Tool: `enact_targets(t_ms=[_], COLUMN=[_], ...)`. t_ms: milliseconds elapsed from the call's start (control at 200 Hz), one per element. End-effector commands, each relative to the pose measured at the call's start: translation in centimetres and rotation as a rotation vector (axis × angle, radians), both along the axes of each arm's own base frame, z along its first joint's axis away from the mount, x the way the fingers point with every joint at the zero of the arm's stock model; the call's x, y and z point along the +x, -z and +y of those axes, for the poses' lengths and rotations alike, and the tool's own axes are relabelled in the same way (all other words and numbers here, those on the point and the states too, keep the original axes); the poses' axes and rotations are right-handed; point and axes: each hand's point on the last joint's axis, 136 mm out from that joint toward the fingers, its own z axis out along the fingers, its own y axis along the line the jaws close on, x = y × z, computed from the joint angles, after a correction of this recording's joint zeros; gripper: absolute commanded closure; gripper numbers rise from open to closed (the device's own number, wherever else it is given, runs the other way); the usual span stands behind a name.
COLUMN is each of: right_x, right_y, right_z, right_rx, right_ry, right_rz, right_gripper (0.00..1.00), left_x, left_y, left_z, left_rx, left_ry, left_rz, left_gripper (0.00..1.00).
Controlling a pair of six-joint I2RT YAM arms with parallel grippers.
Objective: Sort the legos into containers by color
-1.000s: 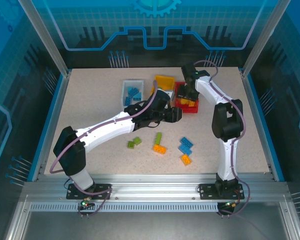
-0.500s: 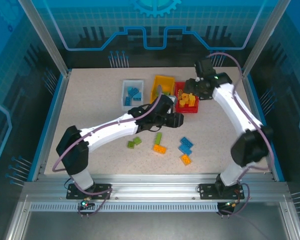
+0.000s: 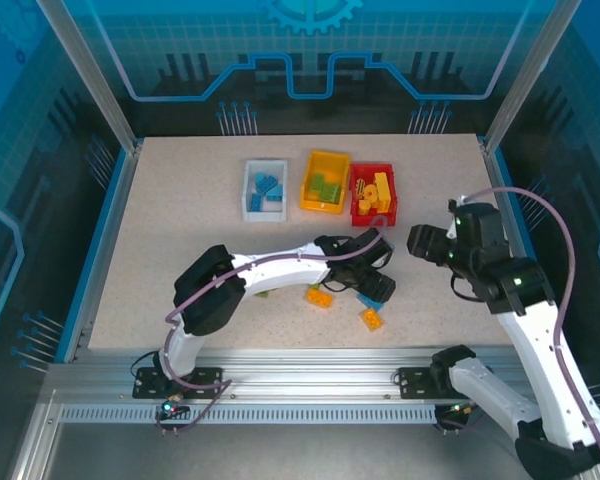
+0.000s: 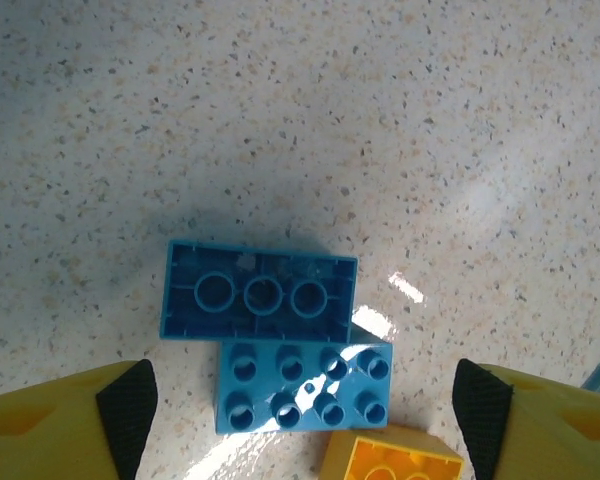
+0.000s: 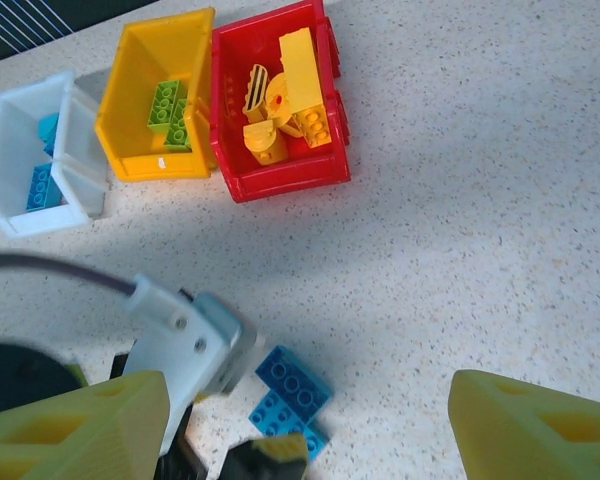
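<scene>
Two blue legos [image 4: 260,295] lie side by side on the table, one upside down, the other [image 4: 305,385] studs up, with an orange lego [image 4: 390,455] touching its near edge. My left gripper [image 4: 305,415] hovers over them, open and empty, and is also seen from above [image 3: 368,267]. My right gripper [image 3: 423,244] hangs open and empty to the right of the blue pair [image 5: 292,385]. The three containers stand at the back: white [image 3: 248,205] with blue bricks, yellow [image 3: 330,158] with green ones, red [image 3: 372,220] with yellow ones.
Loose on the table are an orange lego [image 3: 318,296], another orange one [image 3: 371,319] and a green one [image 3: 265,291] partly under the left arm. The table's far right is bare. In the right wrist view, the red bin [image 5: 280,180] lies ahead.
My right arm has pulled back from the red bin to the front right. My left gripper has moved from near the bins down to the blue legos. Both grippers have opened wider.
</scene>
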Motion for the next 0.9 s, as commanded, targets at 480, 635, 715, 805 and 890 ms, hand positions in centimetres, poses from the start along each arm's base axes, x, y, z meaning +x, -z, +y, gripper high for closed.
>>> enact_targets(t_ms=[480, 635, 715, 805, 890], right_x=[-0.4, -0.6, -0.8, -0.9, -0.9], right_y=[1.5, 0.9, 0.9, 0.9, 1.0], right_z=[-0.3, -0.1, -0.1, 0.0, 0.1], right_rx=[-0.013, -0.008, -0.006, 0.004, 0.007], right_ry=[0.004, -0.013, -0.015, -0.021, -0.020], right_rz=[0.043, 0.018, 0.019, 0.017, 0.021], right_gripper=[0.25, 0.24, 0.24, 0.24, 0.24], left_x=[0.0, 0.4, 0.7, 1.3, 2.0], left_y=[2.1, 3.2, 3.8, 4.3, 4.5], left_z=[0.4, 0.4, 0.4, 0.1, 0.1], left_rx=[-0.142, -0.127, -0.114, -0.119, -0.115], left_ry=[-0.738, -0.802, -0.821, -0.837, -0.852], left_rz=[0.572, 0.601, 0.608, 0.608, 0.585], left_gripper=[0.25, 0.25, 0.27, 0.28, 0.30])
